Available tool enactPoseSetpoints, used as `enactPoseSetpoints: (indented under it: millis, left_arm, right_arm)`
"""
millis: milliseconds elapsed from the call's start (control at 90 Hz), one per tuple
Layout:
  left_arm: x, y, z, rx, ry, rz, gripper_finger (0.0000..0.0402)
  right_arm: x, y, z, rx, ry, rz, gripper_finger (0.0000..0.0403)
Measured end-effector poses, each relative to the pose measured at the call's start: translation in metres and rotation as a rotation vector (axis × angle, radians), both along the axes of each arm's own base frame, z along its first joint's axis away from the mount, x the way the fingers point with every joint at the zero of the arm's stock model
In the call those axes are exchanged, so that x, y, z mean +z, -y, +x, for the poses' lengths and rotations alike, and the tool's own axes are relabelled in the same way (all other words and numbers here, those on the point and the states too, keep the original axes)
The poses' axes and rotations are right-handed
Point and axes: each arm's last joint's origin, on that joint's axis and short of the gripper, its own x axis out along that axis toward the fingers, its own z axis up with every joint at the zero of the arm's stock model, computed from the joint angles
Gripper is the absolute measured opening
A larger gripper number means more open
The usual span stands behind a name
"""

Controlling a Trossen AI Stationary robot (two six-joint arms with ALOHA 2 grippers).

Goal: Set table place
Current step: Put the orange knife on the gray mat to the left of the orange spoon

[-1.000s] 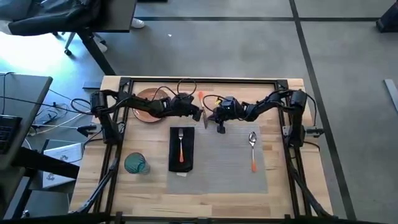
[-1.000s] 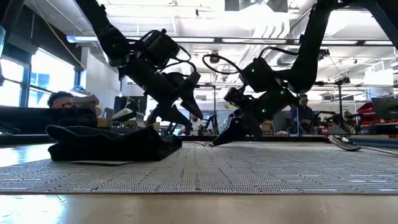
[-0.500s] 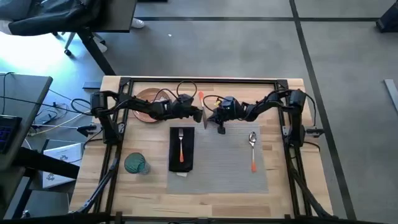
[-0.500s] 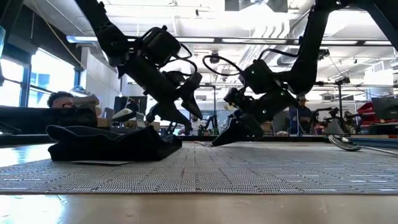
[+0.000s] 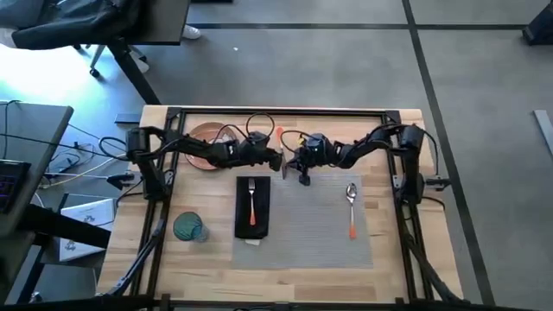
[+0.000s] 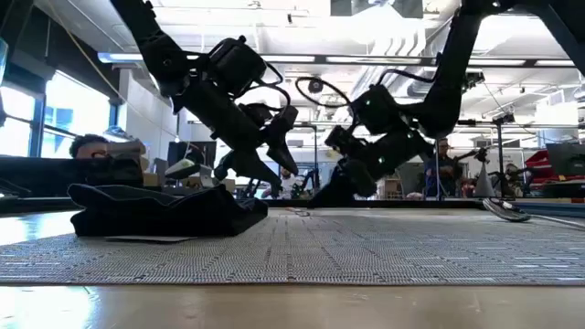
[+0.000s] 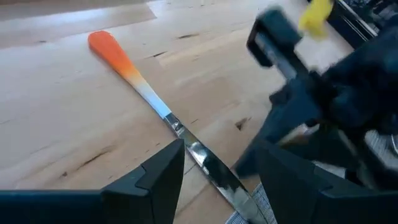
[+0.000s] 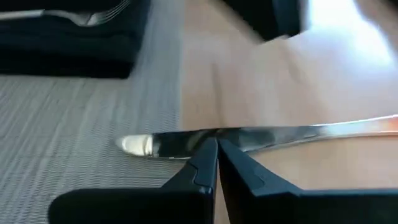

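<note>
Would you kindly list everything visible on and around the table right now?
Table: one, light wood with black frame.
Placemat: one, grey, table centre.
Napkin: one, black, on the placemat's left part.
Fork: one, orange handle, on the napkin.
Spoon: one, orange handle, on the placemat's right part.
Knife: one, orange handle, lying at the placemat's far edge.
Plate: one, orange-brown, far left.
Glass: one, teal, left of the napkin.
People: at least two, in the background.
Left gripper: open, over the knife.
Right gripper: shut, beside the knife blade.
</note>
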Motion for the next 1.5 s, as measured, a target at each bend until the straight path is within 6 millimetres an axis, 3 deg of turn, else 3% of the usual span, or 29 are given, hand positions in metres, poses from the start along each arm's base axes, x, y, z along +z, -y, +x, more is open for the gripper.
enactPoseSetpoints:
  millis: [344,600,733,933,1311,1500]
  left_arm:
    - [-0.001,0.001,0.000,0.010,-0.002,-0.018,0.0182]
    - [-0.035,0.002,0.005,0.046,-0.039,-0.173,0.0182]
    - [-0.039,-0.001,0.020,0.024,-0.020,-0.197,0.0181]
    - [-0.040,-0.008,0.037,0.009,-0.094,-0.246,0.0181]
    - [-0.041,-0.008,0.037,-0.016,-0.115,-0.292,0.0181]
    - [-0.035,-0.010,0.035,-0.035,-0.109,-0.284,0.0181]
  right_arm:
    - [-0.004,0.001,0.000,-0.002,-0.016,0.005,0.0000]
    - [-0.004,0.001,0.000,-0.002,-0.017,0.006,0.0000]
    - [-0.004,0.001,0.000,-0.001,-0.017,0.003,0.0000]
    - [-0.005,0.001,-0.001,0.005,-0.020,-0.006,0.0000]
    - [-0.005,0.002,-0.001,0.009,-0.020,-0.020,0.0000]
    - [0.005,0.001,-0.002,-0.018,-0.010,0.005,0.0000]
